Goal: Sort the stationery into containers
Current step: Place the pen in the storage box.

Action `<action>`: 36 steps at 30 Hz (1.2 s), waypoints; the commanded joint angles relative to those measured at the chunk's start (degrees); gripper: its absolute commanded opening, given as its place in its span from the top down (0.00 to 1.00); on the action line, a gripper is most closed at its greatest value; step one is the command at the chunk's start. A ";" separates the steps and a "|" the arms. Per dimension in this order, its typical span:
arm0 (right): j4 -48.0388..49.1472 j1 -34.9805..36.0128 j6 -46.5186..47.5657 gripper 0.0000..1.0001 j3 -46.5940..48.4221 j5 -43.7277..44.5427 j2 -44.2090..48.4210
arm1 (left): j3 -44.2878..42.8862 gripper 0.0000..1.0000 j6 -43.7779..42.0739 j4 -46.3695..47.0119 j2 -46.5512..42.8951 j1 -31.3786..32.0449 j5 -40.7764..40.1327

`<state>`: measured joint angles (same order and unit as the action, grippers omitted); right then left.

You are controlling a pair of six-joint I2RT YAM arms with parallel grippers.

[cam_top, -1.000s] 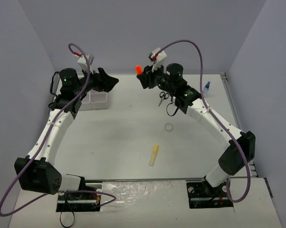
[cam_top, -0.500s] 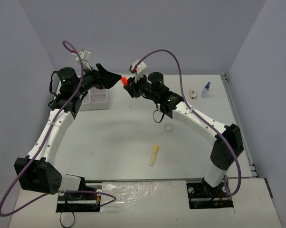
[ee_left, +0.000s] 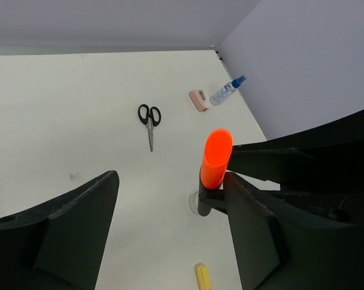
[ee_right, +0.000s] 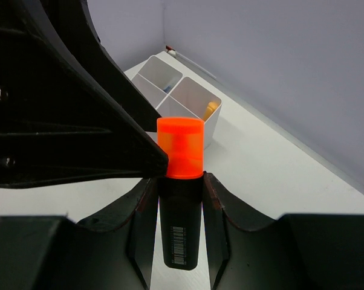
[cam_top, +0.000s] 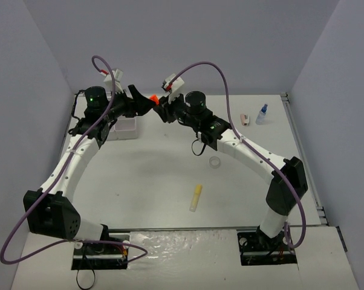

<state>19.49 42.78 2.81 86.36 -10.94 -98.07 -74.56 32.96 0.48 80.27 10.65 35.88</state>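
From where I am standing, the sorting is looking only partly done. The right gripper (cam_top: 162, 109) is clamping the orange-black marker (ee_right: 181, 199) by its black body. It is holding the marker upright in the air, orange cap up, near the tray (ee_right: 213, 127) at the far left of the table (cam_top: 152, 181). The left gripper (ee_left: 170, 181) is waiting with its jaws wide, one finger on each side of the marker. One finger seems to be touching the cap and the other is standing well apart, so it is not gripping anything. To me this is looking like a handover between the two arms, not yet completed.

Inside the tray something yellowish is showing in one compartment and a bit of blue in the next one; I cannot tell what they are. Five items are lying unsorted on the table:
- the scissors (ee_left: 149, 118), below the right arm
- the pink piece (ee_left: 198, 99) and the blue-capped bottle (ee_left: 226, 92), close together near the far right
- the tape ring (cam_top: 215, 162), in the middle
- the yellow stick (cam_top: 196, 197), nearer to the arm bases

I am not seeing any pencil. So most of the work is remaining
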 commanded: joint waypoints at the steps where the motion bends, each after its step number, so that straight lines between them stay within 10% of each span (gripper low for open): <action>1: 5.22 0.81 0.00 1.00 3.81 -0.40 0.43 | -2.10 0.35 -0.98 5.45 -0.73 0.42 -0.12; 19: 4.86 0.90 -2.19 1.00 5.92 -3.38 -1.50 | -2.08 0.73 0.52 8.14 0.15 0.51 -0.80; 24: 4.77 0.89 -2.53 1.00 5.92 -3.74 -1.69 | -2.05 0.99 -0.02 6.82 0.31 0.42 -1.61; 29: 4.63 0.74 -2.55 0.96 5.67 -2.75 -1.66 | -2.16 1.00 -1.90 4.22 0.08 0.41 -1.77; 33: 2.58 0.54 -2.65 0.24 6.66 -1.30 -2.50 | -3.42 1.00 -4.41 2.40 0.37 0.01 -4.08; 36: 1.43 -0.08 -4.31 0.00 6.97 1.45 -2.65 | -6.41 1.00 -8.91 -0.03 1.66 -1.25 -8.60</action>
<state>17.93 43.18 0.13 89.68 -12.56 -101.16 -74.78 30.36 1.01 81.42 11.08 33.57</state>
